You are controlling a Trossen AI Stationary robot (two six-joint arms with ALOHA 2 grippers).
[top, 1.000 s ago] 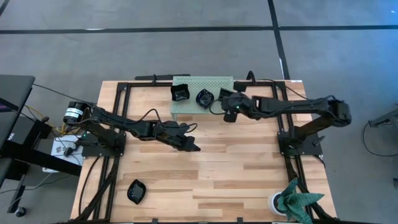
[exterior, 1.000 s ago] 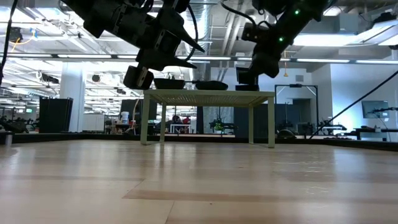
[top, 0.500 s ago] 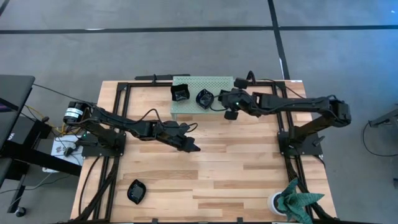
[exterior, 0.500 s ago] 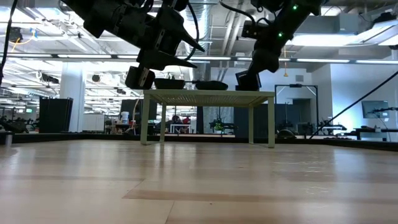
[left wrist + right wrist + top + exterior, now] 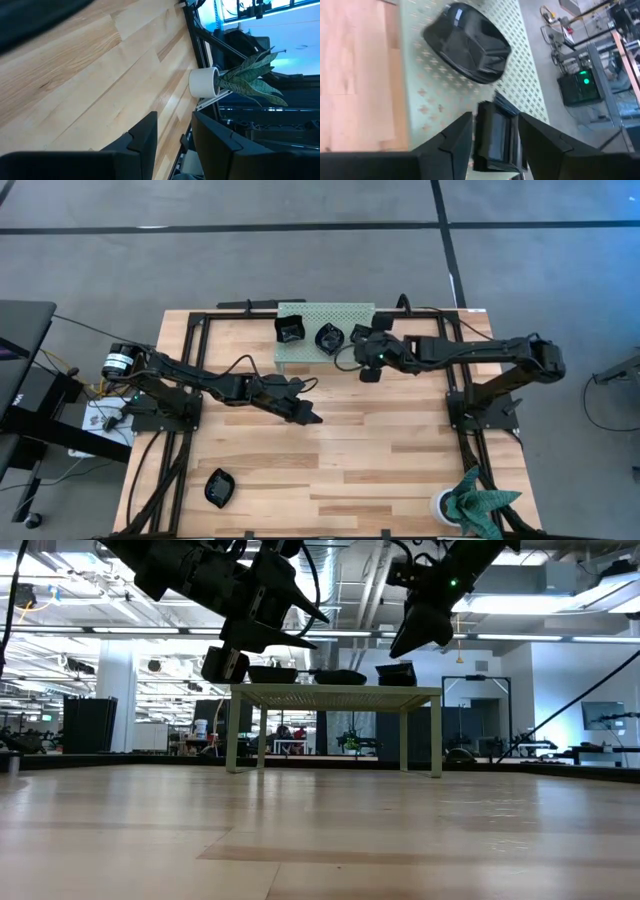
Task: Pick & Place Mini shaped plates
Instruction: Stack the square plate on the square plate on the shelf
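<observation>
A pale green perforated rack [image 5: 345,312] stands at the table's far middle. Three glossy black mini shaped plates rest on its top: a square one [image 5: 289,330], a rounded one [image 5: 328,337] [image 5: 467,42], and a small square one [image 5: 397,673] [image 5: 495,135] at its right end. Another plate [image 5: 218,487] lies on the table, near left. My right gripper [image 5: 415,635] [image 5: 495,119] hangs open just above the small square plate, clear of it. My left gripper [image 5: 305,415] [image 5: 175,132] hovers open and empty over the table's middle.
A white pot with a green plant [image 5: 470,502] [image 5: 204,82] stands at the table's near right corner. Black frame rails [image 5: 190,380] run along the table's left and right sides. Bare wood lies between the rack and the near edge.
My right gripper has opened and let go of the small square plate, which now sits tilted on the rack's right end. The gripper has then risen a little above it. My left arm has kept still.
</observation>
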